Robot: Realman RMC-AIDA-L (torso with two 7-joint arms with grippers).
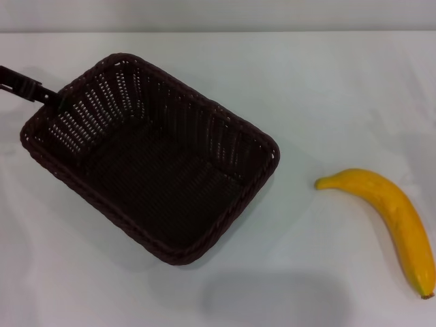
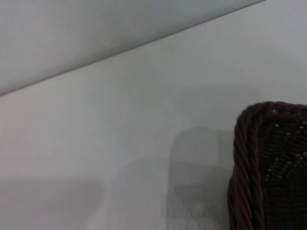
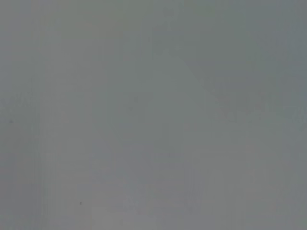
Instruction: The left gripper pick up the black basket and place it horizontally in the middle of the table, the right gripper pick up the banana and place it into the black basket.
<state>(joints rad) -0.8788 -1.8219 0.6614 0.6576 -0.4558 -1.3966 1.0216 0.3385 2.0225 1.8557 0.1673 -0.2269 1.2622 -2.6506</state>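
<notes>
My left gripper (image 1: 30,88) is mostly cut off at the head view's edge; my wrist view catches only one corner of the basket (image 2: 268,167), blurred

Dark woven black basket (image 1: 150,160) sits skewed on the table (image 1: 327,88); yellow banana (image 1: 392,218) lies apart.

The left hand (image 1: 48,95) touches the black basket's (image 1: 150,160) rim; the banana (image 1: 392,218) lies apart.
</notes>
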